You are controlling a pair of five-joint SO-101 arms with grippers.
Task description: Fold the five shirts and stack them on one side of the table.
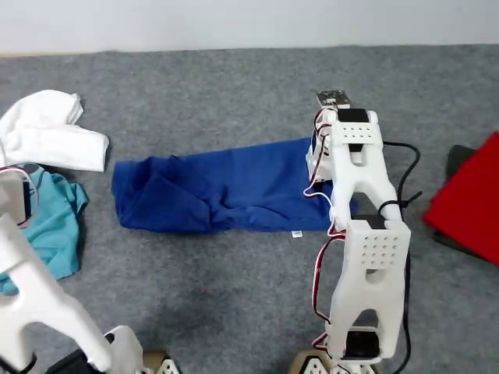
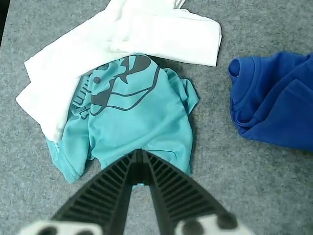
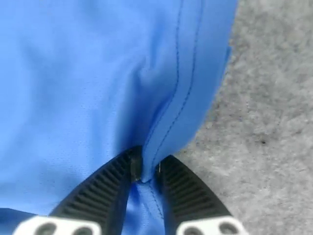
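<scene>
Leftmost, the white shirt [image 1: 51,132] overlaps the teal shirt [image 1: 48,222]. The left gripper [image 2: 142,154] hangs over the teal one, clenched on nothing. The blue shirt [image 1: 218,187] lies rumpled mid-table, a fold at its right edge pinched by the right gripper [image 3: 145,169]. The red shirt [image 1: 468,199] sits far right.

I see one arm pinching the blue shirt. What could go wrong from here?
The right gripper pinches only a narrow fold at the hem of the blue shirt, so the cloth might slip out when pulled. The shirt's other end lies bunched, so a pull may drag the creases along rather than flatten them. Nearby, the white shirt overlaps the teal shirt; lifting one could drag the other.
</scene>
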